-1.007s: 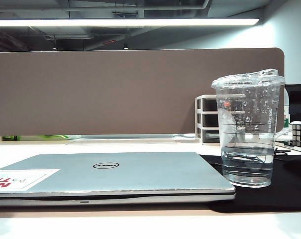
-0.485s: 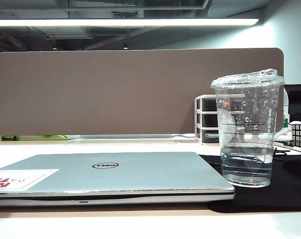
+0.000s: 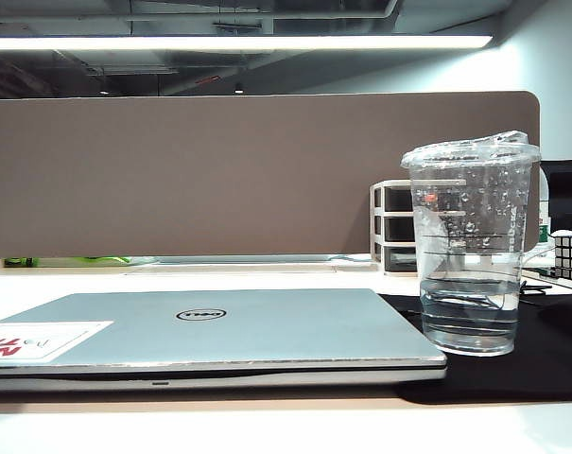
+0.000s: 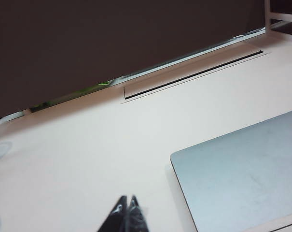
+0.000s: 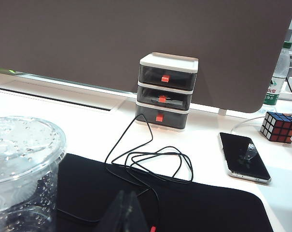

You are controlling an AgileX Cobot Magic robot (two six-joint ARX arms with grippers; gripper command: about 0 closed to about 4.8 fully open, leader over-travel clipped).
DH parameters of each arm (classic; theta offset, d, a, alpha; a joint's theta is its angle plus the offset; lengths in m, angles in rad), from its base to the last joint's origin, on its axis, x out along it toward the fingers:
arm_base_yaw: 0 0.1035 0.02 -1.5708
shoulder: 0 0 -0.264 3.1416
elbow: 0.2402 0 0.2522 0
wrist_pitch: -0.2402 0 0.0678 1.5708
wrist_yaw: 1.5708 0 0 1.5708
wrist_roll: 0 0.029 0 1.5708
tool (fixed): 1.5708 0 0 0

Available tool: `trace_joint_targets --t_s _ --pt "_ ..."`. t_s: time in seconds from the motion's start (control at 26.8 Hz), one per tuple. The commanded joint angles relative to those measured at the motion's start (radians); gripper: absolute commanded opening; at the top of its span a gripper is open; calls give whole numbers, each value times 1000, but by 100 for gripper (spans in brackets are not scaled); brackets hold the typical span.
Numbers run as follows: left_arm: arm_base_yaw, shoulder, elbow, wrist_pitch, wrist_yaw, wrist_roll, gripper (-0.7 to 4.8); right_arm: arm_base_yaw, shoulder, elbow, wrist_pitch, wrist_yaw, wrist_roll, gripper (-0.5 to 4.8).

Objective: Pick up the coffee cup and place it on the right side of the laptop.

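Grippers first: left gripper (image 4: 126,215) is clenched, tips together, holding nothing, above bare worktop (image 4: 78,159) just off a corner of the laptop (image 4: 242,169). Right gripper (image 5: 129,212) also looks closed and empty, over the black mat (image 5: 199,208), coffee cup (image 5: 22,169) close beside it but not touching. Cup stands upright on the mat by the laptop's right edge in the exterior view (image 3: 472,248), so my read is placement is done and both arms are parked clear. Neither arm shows in the exterior view. Only that view shows the Dell logo (image 3: 200,314) and red-lettered sticker (image 3: 40,340). Only the right wrist view shows the cable (image 5: 150,162), phone (image 5: 244,157), and drawer unit (image 5: 166,91) front-on with the Rubik's cube (image 5: 279,127).
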Motion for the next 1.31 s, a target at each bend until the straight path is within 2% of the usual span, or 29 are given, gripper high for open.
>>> trace_joint_targets --t_s 0.04,0.37,0.67,0.97,1.19,1.31 --pt "0 0 6 11 0 6 -5 0 -2 -5 10 2 -2 -1" --pt "4 0 6 12 0 6 -5 -1 -2 -5 10 2 -2 -1" --pt "215 0 6 13 0 6 -5 0 -2 -5 10 2 -2 -1" --pt "248 0 6 14 -6 1 -5 0 -2 -5 10 2 -2 -1" --pt "290 0 6 51 65 -167 -5 0 -2 -5 10 2 -2 -1" --pt "336 0 6 85 148 -233 -5 0 -2 -5 10 2 -2 -1"
